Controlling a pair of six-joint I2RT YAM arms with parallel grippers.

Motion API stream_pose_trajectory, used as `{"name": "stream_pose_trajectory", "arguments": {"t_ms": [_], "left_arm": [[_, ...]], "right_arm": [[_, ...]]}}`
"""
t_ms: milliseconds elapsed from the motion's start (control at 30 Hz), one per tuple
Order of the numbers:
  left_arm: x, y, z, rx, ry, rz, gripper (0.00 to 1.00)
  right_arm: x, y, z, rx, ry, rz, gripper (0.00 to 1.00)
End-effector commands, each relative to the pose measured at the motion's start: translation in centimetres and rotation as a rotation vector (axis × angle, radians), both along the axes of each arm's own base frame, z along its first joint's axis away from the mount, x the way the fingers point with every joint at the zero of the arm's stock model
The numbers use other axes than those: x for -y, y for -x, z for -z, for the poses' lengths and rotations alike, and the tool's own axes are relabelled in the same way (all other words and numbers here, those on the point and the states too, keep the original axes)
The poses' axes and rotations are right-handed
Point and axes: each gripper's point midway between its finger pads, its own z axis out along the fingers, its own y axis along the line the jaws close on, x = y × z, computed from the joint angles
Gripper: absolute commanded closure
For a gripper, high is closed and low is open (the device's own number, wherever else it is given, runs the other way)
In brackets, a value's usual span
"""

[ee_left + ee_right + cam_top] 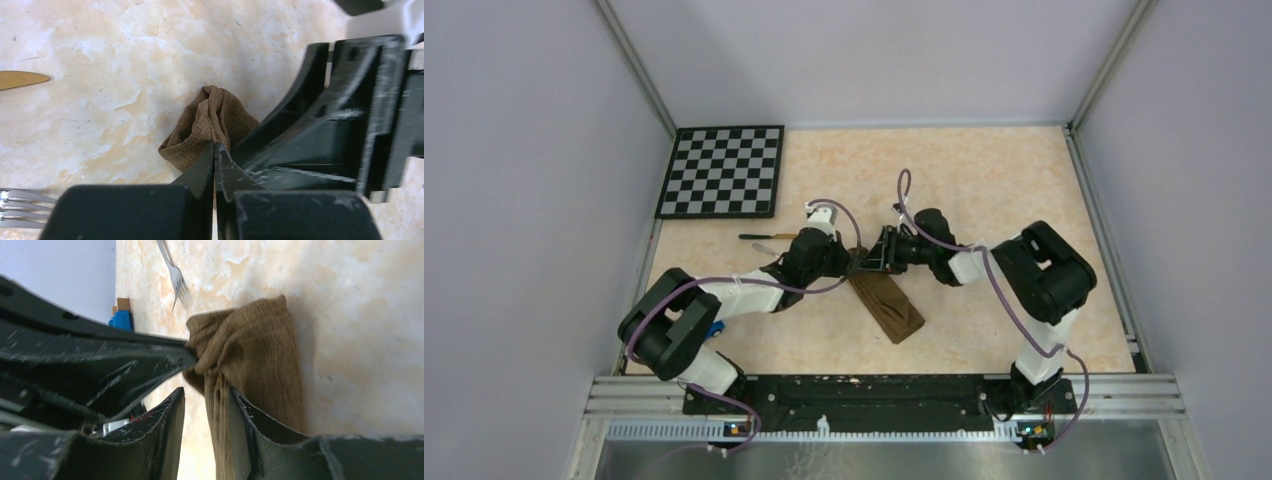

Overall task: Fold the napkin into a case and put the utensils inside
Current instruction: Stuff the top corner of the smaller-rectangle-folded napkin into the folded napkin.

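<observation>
The napkin lies folded into a long narrow dark brown case [891,306] at mid-table. Its far end is bunched and lifted [210,120]. My left gripper [215,145] is shut on that bunched end. My right gripper [206,392] is open, with a fold of the cloth [250,350] between its fingers, lying against the right-hand finger. Both grippers meet over the case's far end [864,262]. The knife [769,237] lies left of them, its gold blade [20,79] on the table. The grey fork [175,275] lies nearby, its tines [20,207] at the lower left of the left wrist view.
A black-and-white checkerboard [722,170] lies at the back left. A small blue toy car [714,328] sits by the left arm's base, also in the right wrist view [120,319]. Grey walls enclose the table on three sides.
</observation>
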Motion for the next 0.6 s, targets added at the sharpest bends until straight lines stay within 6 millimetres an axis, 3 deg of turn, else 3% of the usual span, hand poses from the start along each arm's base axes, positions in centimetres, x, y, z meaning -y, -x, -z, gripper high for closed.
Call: {"name": "stream_pose_trajectory", "arguments": {"t_ms": [0, 100, 333, 567], "left_arm": [[0.4, -0.1, -1.6, 0.051, 0.029, 0.02, 1.0], [0.4, -0.1, -1.6, 0.05, 0.03, 0.024, 1.0], [0.8, -0.1, -2.0, 0.052, 0.046, 0.036, 1.0], [0.9, -0.1, -2.1, 0.054, 0.05, 0.043, 1.0]], "right_arm": [[1.7, 0.0, -2.4, 0.072, 0.004, -0.005, 0.62], [2.1, -0.2, -3.0, 0.081, -0.01, 0.008, 0.65], [0.9, -1.4, -2.6, 0.063, -0.056, 0.007, 0.91], [-0.2, -1.9, -1.8, 0.042, -0.078, -0.001, 0.97]]}}
